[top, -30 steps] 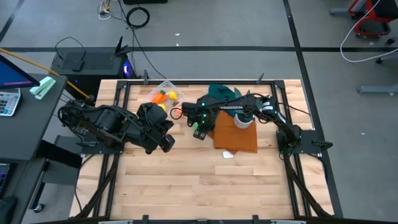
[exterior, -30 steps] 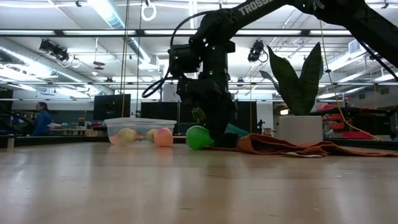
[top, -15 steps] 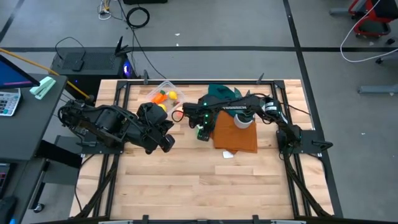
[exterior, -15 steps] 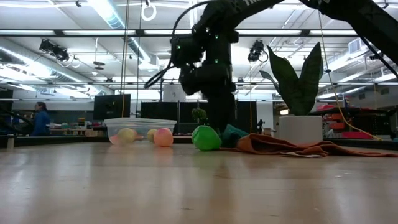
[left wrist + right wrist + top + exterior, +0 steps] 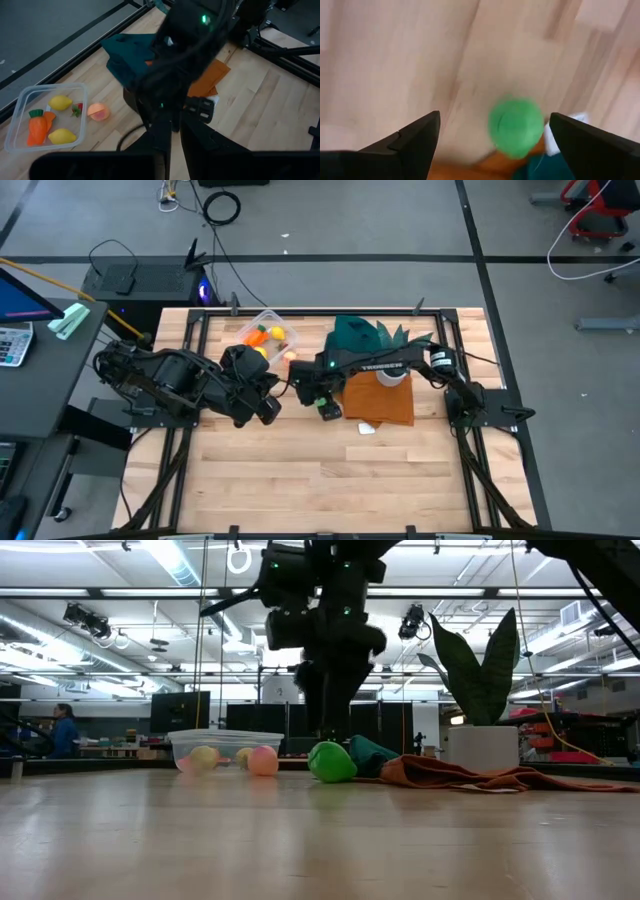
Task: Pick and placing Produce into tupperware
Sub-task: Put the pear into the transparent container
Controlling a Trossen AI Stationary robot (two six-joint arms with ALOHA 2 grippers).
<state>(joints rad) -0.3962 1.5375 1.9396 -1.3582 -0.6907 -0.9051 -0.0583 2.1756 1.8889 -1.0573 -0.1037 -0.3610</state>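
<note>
The right claw [image 5: 490,132] is held above the table [image 5: 300,470] with its fingers spread wide apart and nothing between them. The green piece [image 5: 516,127] is seen lying on the wood below it, beside the orange cloth [image 5: 385,402]. Two lemons, a carrot and a berry are kept inside the tupperware [image 5: 20,102]; the peach [image 5: 98,111] rests just outside it. The left claw [image 5: 172,131] is closed, empty.
</note>
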